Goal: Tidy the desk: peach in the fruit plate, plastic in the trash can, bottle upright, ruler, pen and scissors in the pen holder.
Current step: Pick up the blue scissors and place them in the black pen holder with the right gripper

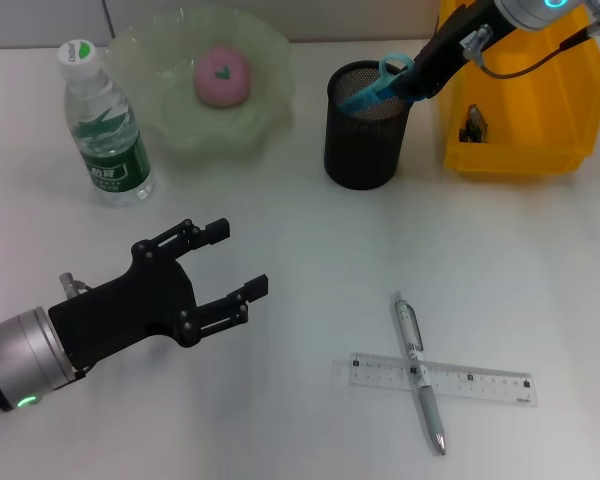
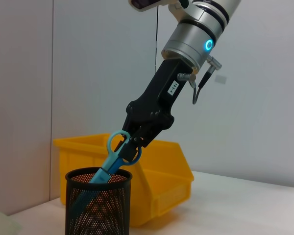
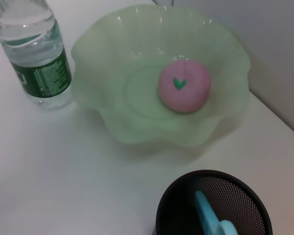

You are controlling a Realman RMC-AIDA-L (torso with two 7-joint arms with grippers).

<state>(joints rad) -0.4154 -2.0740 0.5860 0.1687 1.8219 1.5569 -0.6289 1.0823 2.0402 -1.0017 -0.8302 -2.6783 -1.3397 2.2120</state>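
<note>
- Yellow plastic trash bin (image 1: 570,120) sits at one o'clock; left gripper (image 1: 225,268) idles at eight, fingers wide.
- Right gripper (image 1: 410,82) clasps blue-handled scissors (image 1: 375,90), blades inside the black mesh pen holder (image 1: 365,145).
- Release looks next; clear ruler (image 1: 480,382) and grey pen (image 1: 418,370) wait at five o'clock.

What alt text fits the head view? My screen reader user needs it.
The right gripper lowers blue-handled scissors into a black mesh pen holder. The open left gripper hovers over the white desk; a silver pen lies across a clear ruler.
</note>
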